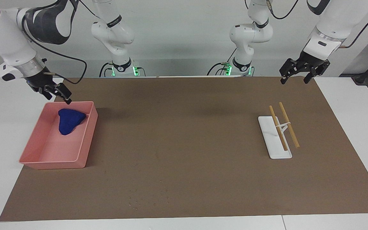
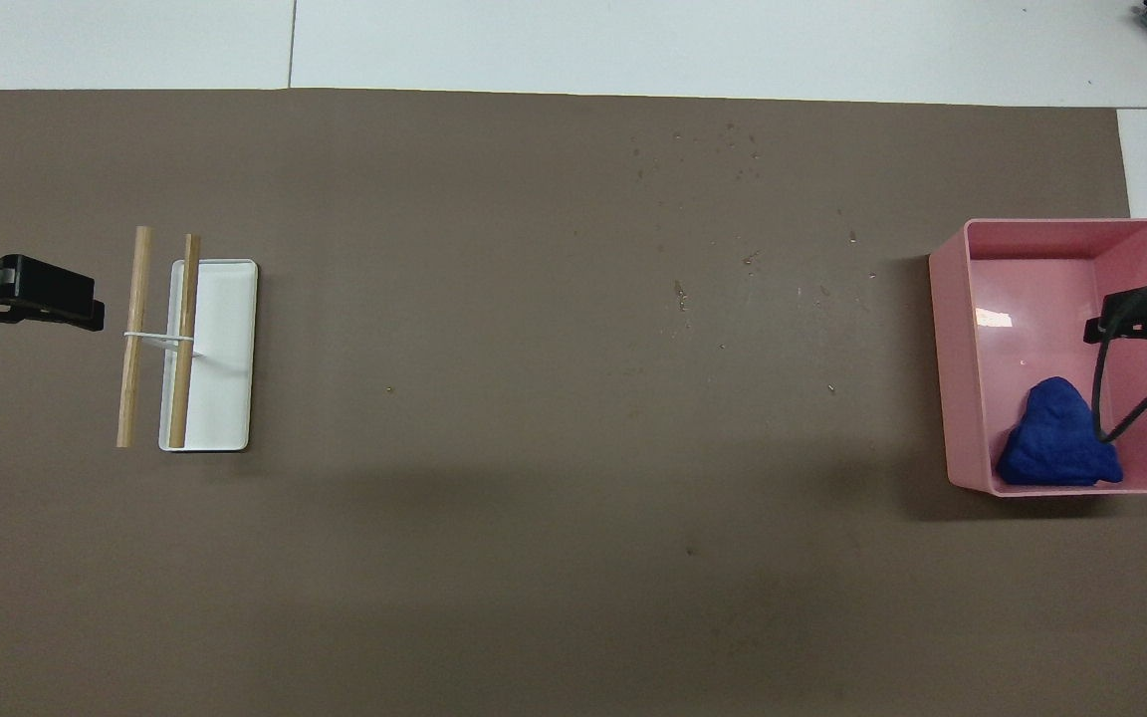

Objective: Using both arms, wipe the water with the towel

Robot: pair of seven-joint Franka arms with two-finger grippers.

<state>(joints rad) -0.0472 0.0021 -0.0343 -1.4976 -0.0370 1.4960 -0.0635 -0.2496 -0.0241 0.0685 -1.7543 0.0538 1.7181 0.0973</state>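
The deep-blue towel (image 1: 70, 120) lies bunched in the pink tray (image 1: 53, 164), at the tray's end nearer to the robots; it also shows in the overhead view (image 2: 1056, 448). My right gripper (image 1: 58, 95) hangs open and empty high above the tray (image 2: 952, 349), well clear of the towel; it shows in the overhead view (image 2: 1101, 327) too. My left gripper (image 1: 295, 80) is open and empty, raised at the left arm's end of the brown mat (image 2: 76, 304). Small water drops (image 1: 136, 203) dot the mat farther from the robots (image 2: 723, 139).
A flat white tray (image 1: 275, 140) lies at the left arm's end, with two wooden sticks (image 1: 283, 126) held up above it by a white support. The brown mat (image 1: 184, 143) covers most of the white table.
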